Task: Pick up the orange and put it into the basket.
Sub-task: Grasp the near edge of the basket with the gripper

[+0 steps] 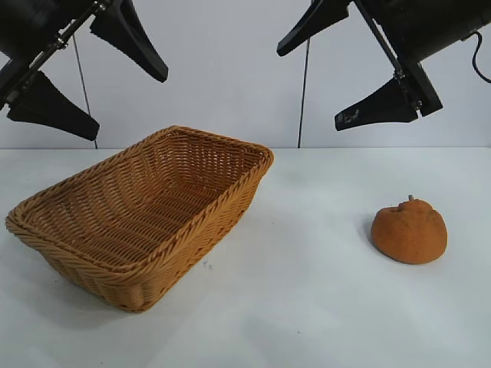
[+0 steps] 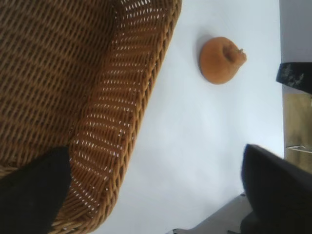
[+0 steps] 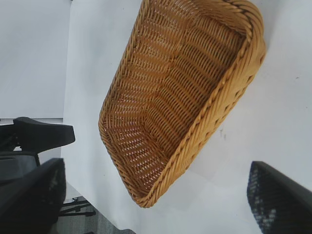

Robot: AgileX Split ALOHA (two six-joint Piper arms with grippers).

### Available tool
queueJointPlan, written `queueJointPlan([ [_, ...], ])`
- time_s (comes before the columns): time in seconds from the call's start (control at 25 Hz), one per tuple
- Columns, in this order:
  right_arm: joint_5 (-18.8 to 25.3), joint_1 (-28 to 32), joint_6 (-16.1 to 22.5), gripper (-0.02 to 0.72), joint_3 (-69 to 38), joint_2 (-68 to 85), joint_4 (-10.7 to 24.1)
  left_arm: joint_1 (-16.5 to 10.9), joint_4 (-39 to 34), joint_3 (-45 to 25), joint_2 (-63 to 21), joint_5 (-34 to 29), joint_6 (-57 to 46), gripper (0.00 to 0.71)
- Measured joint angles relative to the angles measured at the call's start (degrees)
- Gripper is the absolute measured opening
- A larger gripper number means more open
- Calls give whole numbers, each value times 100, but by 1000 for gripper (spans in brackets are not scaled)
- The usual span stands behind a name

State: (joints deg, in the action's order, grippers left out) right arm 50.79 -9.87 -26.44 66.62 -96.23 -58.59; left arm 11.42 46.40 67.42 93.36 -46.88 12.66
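White tabletop [image 1: 307, 307], pale wall behind. Orange [image 1: 410, 231] sits at approx 4 o'clock of the table, well apart from basket [image 1: 230, 195] at 9 o'clock. Prob. light-to-medium, firm w/ slight give; rough matte skin shouldn't slip. Lumpy, squashed shape, so best taken across the wide middle, from above, clear of stem nub. Left gripper [image 1: 86, 70] and right gripper [image 1: 341, 73] both hang high, jaws wide apart, empty. Nothing between fruit and basket; only the near rim to clear.

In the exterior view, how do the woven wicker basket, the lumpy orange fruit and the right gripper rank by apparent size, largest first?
1. Tan woven wicker basket, clearly largest.
2. Black right gripper, open and raised above the table; it may sit at a different depth from the camera, so its rank is unsure.
3. Dull-orange lumpy orange, smallest.
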Motion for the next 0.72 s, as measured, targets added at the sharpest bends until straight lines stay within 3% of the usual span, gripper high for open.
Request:
queueJointPlan([
  [0.2,-2,0,0,694,0,0,0,-379,-187,0,-119,-111,-321,672],
  [0.36,-2,0,0,694,0,0,0,-492,-1124,0,-462,-201,-1315,672],
  [0.56,-2,0,0,694,0,0,0,-110,-2506,0,-846,-665,-3430,672],
  [0.72,-2,0,0,694,0,0,0,249,-3464,-75,-868,-673,-5289,672],
])
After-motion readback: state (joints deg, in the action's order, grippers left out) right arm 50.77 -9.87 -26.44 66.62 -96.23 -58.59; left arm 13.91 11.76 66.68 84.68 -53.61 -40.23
